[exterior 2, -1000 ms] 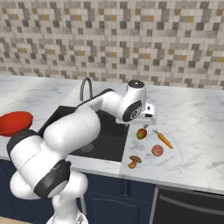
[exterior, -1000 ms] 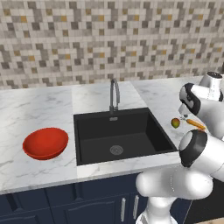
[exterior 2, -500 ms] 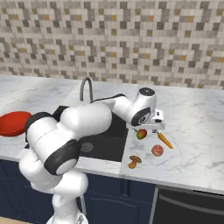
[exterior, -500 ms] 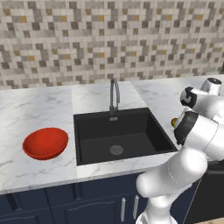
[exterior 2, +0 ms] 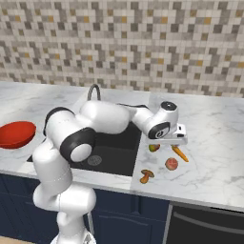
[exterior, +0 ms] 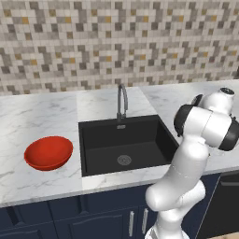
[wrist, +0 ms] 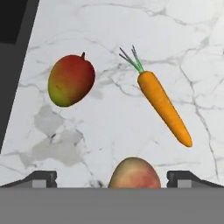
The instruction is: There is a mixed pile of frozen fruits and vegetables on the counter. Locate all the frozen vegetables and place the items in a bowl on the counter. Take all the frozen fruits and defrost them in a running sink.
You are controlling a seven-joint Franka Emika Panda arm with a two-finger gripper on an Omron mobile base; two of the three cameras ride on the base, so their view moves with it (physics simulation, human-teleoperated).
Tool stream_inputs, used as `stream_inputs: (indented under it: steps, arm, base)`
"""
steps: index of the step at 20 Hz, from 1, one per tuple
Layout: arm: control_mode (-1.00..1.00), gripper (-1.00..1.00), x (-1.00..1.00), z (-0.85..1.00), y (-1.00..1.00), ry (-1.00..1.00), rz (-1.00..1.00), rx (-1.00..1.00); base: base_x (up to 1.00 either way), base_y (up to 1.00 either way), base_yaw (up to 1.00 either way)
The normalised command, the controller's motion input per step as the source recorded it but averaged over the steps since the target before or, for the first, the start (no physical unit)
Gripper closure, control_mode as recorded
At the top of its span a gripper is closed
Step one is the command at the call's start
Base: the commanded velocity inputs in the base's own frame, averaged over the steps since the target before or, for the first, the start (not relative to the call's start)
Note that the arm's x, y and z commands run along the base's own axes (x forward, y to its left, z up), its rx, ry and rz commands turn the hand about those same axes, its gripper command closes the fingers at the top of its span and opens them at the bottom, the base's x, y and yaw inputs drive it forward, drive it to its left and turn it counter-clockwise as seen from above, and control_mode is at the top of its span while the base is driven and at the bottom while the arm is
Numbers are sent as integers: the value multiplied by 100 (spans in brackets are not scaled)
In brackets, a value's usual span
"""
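Observation:
The pile lies on the white marble counter [exterior 2: 214,138] right of the black sink [exterior 2: 112,155]. In the hand view I look down on a red-green fruit [wrist: 71,80], the orange carrot [wrist: 164,106] with its green top, and a round reddish-pink fruit [wrist: 134,174] at the bottom edge. My gripper [wrist: 114,178] hangs open above them, its fingertips [wrist: 41,178] wide apart on either side of the reddish-pink fruit, not touching it. From the right base, the gripper [exterior 2: 174,139] hovers over the pile [exterior 2: 180,153], with a beige-brown mushroom [exterior 2: 146,176] near the counter's front edge. The red bowl [exterior: 48,152] stands left of the sink.
The curved grey tap [exterior: 122,100] rises behind the sink [exterior: 123,144]. My arm reaches across the basin's right side. A tiled wall [exterior 2: 143,43] backs the counter. A dark appliance front [exterior 2: 205,224] sits below the counter under the pile. Bare marble [exterior 2: 219,162] extends right of the pile.
The arm has swung right and down, bringing the open gripper from above the sink's right edge to just over the pile. The produce and bowl have not moved.

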Motion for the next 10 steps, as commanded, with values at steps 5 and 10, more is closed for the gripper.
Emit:
stream_inputs:
  steps: [5,10]
  arm:
    - [-100,-100,32,-25,-33,1,2,0]
    - [-100,-100,41,-33,-29,4,2,0]
  base:
    - [0,0,0]
    - [0,0,0]
